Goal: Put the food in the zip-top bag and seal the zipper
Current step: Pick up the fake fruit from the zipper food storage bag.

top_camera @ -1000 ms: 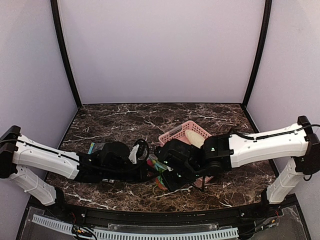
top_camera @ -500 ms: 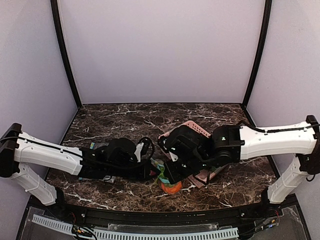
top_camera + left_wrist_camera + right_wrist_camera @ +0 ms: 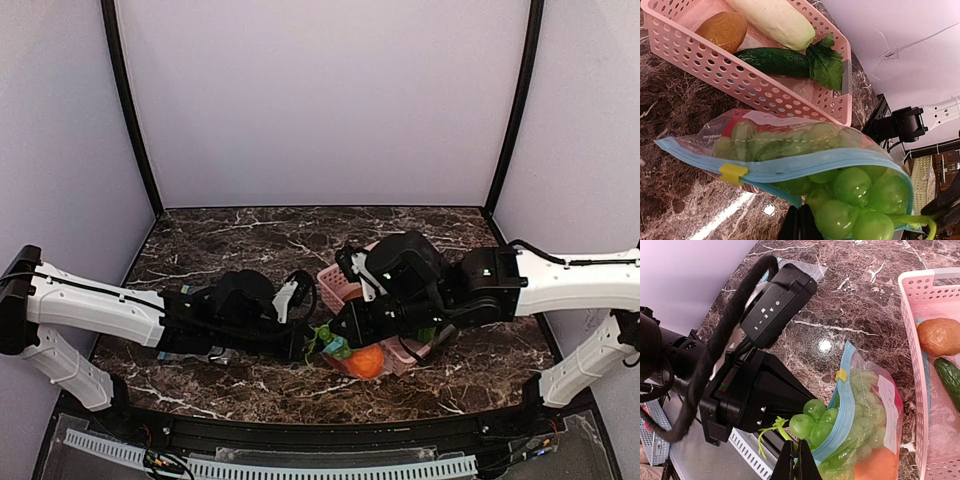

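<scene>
Loading: grapes (image 3: 855, 190) bulge from bag (image 3: 770, 131) mouth | left end effector (image 3: 799, 226), right end effector (image 3: 795, 460) clenched on rim | next: tuck grapes in, run zipper (image 3: 805, 162) shut

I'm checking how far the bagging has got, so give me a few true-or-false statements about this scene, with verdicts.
1. The grapes poke out of the mouth of the bag. True.
2. The basket is empty. False: it holds a cucumber and other vegetables.
3. The zipper carries a yellow slider. True.
4. The bag is sealed. False: its mouth gapes open.
5. Both grippers are wide open. False: the left gripper and the right gripper are shut.
</scene>
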### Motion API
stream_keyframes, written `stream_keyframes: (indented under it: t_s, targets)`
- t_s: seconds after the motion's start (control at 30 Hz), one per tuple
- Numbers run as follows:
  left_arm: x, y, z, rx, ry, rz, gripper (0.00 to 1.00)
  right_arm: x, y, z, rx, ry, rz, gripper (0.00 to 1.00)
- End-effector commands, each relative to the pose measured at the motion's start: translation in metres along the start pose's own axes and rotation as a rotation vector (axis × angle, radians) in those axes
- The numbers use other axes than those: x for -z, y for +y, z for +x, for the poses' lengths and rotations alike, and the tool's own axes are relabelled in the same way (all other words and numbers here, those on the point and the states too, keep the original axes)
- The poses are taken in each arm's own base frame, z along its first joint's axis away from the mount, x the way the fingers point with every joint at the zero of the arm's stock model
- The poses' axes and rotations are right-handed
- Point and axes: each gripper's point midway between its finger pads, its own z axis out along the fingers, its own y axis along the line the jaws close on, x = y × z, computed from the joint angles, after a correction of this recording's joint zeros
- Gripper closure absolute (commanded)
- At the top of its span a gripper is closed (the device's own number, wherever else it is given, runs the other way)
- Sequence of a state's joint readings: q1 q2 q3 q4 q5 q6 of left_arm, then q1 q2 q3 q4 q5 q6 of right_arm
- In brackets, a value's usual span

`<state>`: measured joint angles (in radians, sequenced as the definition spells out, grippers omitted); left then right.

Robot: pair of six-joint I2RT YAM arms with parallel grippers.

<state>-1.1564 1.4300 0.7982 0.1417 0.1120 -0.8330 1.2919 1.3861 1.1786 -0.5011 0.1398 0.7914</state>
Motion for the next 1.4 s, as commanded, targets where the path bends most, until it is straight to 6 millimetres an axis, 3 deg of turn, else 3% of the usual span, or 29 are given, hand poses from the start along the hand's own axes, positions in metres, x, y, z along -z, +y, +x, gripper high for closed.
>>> stream_keyframes:
  t_s: [0.0, 0.17, 0.23, 0.33, 0.43, 0.6, 0.73, 0.8, 1.03, 1.2, 1.37]
  targets:
    - [0.008, -0.027, -0.01, -0.153, -0.014, 0.066, 0.99, -0.011, 0.019, -0.027, -0.023, -0.097, -0.062, 1.0]
    - [0.017, -0.031, -0.031, -0.259, -0.108, 0.033, 0.99, -0.019, 0.018, -0.033, -0.057, -0.144, -0.063, 1.0]
    - [0.023, -0.024, -0.038, -0.277, -0.151, -0.01, 0.89, -0.02, 0.013, -0.034, -0.089, -0.164, -0.047, 1.0]
    - [0.044, -0.016, -0.052, -0.277, -0.225, -0.08, 0.49, -0.02, 0.004, -0.031, -0.146, -0.189, -0.037, 1.0]
    - [0.065, -0.005, -0.056, -0.303, -0.242, -0.163, 0.24, -0.027, -0.004, -0.026, -0.18, -0.199, -0.026, 1.0]
    - [0.118, 0.004, -0.067, -0.313, -0.361, -0.222, 0.19, -0.025, 0.01, -0.04, -0.159, -0.207, -0.042, 1.0]
    - [0.144, 0.0, -0.067, -0.32, -0.443, -0.177, 0.2, -0.02, 0.014, -0.053, -0.137, -0.224, -0.004, 1.0]
    - [0.143, -0.004, -0.06, -0.331, -0.439, -0.142, 0.21, -0.018, 0.013, -0.058, -0.141, -0.243, 0.006, 1.0]
    - [0.097, -0.018, -0.023, -0.402, -0.305, -0.032, 0.2, -0.009, 0.003, -0.066, -0.225, -0.304, 0.035, 1.0]
    - [0.08, -0.032, -0.013, -0.39, -0.37, 0.059, 0.12, -0.008, 0.002, -0.068, -0.244, -0.314, 0.038, 1.0]
    - [0.055, -0.039, -0.011, -0.433, -0.332, 0.007, 0.1, -0.01, -0.009, -0.062, -0.28, -0.31, 0.079, 1.0]
